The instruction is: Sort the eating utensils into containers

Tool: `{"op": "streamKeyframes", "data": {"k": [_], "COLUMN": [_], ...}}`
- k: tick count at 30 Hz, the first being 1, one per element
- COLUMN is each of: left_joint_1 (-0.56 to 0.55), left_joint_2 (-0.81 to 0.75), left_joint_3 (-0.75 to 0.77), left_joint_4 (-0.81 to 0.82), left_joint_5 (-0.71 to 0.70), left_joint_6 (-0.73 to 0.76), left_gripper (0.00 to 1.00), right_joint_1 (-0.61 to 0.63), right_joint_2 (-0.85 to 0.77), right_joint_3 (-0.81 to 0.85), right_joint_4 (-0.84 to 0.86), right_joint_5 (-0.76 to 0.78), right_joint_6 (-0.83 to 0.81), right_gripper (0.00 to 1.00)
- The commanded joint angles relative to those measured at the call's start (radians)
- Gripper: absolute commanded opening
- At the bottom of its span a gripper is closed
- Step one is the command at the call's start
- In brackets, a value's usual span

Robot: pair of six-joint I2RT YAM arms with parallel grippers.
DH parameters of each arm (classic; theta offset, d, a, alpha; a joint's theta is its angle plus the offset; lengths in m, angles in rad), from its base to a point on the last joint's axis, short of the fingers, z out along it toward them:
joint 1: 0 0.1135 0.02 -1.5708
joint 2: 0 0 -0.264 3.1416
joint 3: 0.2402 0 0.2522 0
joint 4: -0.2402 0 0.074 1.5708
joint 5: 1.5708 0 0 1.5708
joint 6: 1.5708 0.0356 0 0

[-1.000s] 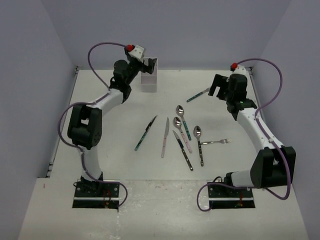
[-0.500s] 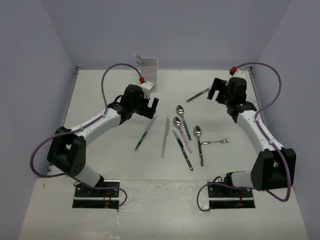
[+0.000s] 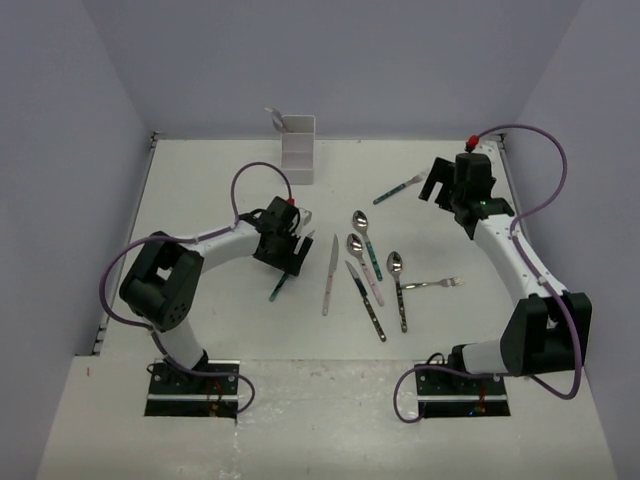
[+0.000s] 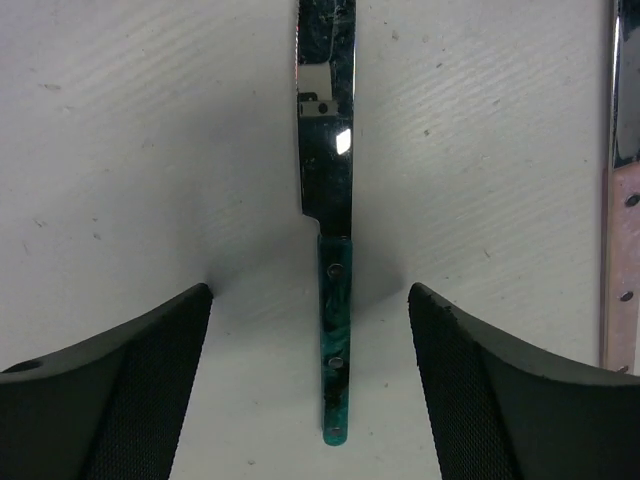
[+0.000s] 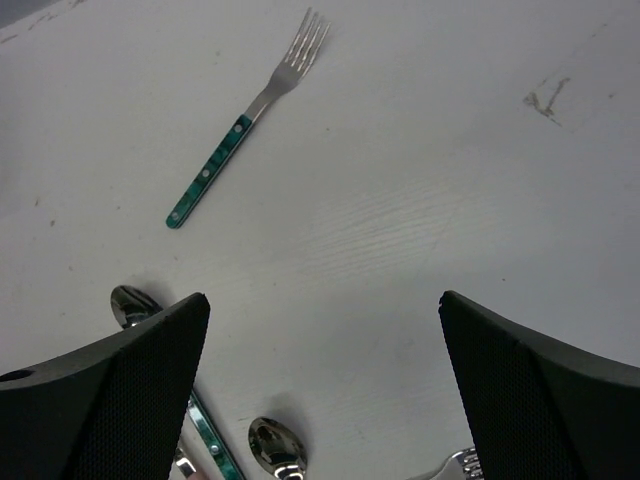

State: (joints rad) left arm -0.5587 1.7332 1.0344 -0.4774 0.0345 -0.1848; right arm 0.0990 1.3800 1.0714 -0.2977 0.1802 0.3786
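A teal-handled knife lies on the table, its handle between the fingers of my open left gripper, which is low over it and not touching it. In the top view the left gripper covers the middle of that knife. The white compartment holder stands at the back with one utensil sticking out. My right gripper is open and empty above the table, near a teal-handled fork, which also shows in the top view.
A pink-handled knife, three spoons, a dark-handled knife and a silver fork lie in the middle of the table. The pink knife shows at the right edge of the left wrist view.
My left arm left the holder, with a utensil now standing in it, and swung down to the teal-handled knife. The right arm has barely moved.
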Motion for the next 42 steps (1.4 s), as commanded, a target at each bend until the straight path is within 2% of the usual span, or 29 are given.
{"op": "streamKeyframes", "data": {"k": [1, 2, 4, 5, 6, 7, 9, 16, 19, 22, 23, 25, 26, 28, 30, 32, 33, 36, 40, 42], "left_joint_1": [-0.009, -0.009, -0.009, -0.009, -0.009, -0.009, -0.009, -0.009, -0.009, -0.009, -0.009, -0.007, -0.009, -0.004, 0.011, 0.042, 0.051, 0.097, 0.121, 0.126], "left_joint_2": [0.006, 0.014, 0.025, 0.034, 0.038, 0.042, 0.046, -0.049, -0.134, -0.207, -0.221, -0.239, -0.235, -0.187, -0.09, -0.002, 0.087, 0.207, 0.281, 0.339], "left_joint_3": [-0.01, -0.014, -0.014, -0.014, -0.011, -0.01, -0.004, 0.07, 0.081, 0.056, 0.043, 0.029, 0.035, 0.074, 0.134, 0.284, 0.406, 0.55, 0.561, 0.596], "left_joint_4": [-0.052, -0.052, -0.053, -0.053, -0.053, -0.055, -0.055, -0.006, 0.146, 0.38, 0.555, 0.71, 0.847, 0.969, 1.082, 1.109, 1.093, 1.135, 1.353, 1.379], "left_joint_5": [0.022, 0.022, 0.019, 0.012, 0.01, 0.01, 0.013, -0.01, -0.002, -0.066, -0.094, -0.198, -0.237, -0.362, -0.421, -0.52, -0.591, -0.589, -0.541, -0.516], "left_joint_6": [0.011, 0.013, 0.015, 0.015, 0.013, 0.015, 0.016, 0.04, 0.053, 0.045, 0.053, 0.059, 0.067, 0.082, 0.1, 0.117, 0.092, 0.068, 0.065, 0.07], "left_gripper": [0.8, 0.67, 0.52, 0.38, 0.31, 0.17, 0.0, 0.0, 0.0, 0.0, 0.0, 0.0, 0.0, 0.0, 0.0, 0.0, 0.0, 0.0, 0.0, 0.0], "right_joint_1": [0.001, 0.001, 0.001, 0.002, 0.002, 0.001, 0.002, 0.002, 0.002, 0.001, 0.001, 0.001, 0.001, -0.001, 0.001, -0.001, -0.001, -0.001, -0.005, -0.01], "right_joint_2": [0.028, 0.053, 0.068, 0.073, 0.08, 0.083, 0.093, 0.12, 0.11, 0.099, 0.099, 0.108, 0.111, 0.114, 0.119, 0.123, 0.123, 0.114, 0.113, 0.126], "right_joint_3": [0.132, 0.163, 0.176, 0.18, 0.188, 0.191, 0.205, 0.249, 0.231, 0.203, 0.196, 0.196, 0.196, 0.196, 0.202, 0.206, 0.208, 0.196, 0.183, 0.193], "right_joint_4": [-0.127, -0.202, -0.218, -0.221, -0.224, -0.228, -0.236, -0.259, -0.219, -0.172, -0.161, -0.147, -0.135, -0.127, -0.116, -0.104, -0.101, -0.071, -0.041, -0.038], "right_joint_5": [0.172, 0.209, 0.226, 0.226, 0.226, 0.225, 0.216, 0.217, 0.209, 0.191, 0.186, 0.182, 0.179, 0.18, 0.182, 0.168, 0.166, 0.159, 0.15, 0.145], "right_joint_6": [0.09, 0.109, 0.114, 0.117, 0.121, 0.123, 0.131, 0.144, 0.137, 0.128, 0.123, 0.118, 0.111, 0.103, 0.094, 0.077, 0.077, 0.066, 0.045, 0.034], "right_gripper": [0.99, 0.99, 0.99, 0.99, 0.99, 0.99, 0.99, 0.99, 0.99, 0.99, 0.99, 0.99, 0.99, 0.99, 0.99, 0.99, 0.99, 0.99, 0.99, 0.99]}}
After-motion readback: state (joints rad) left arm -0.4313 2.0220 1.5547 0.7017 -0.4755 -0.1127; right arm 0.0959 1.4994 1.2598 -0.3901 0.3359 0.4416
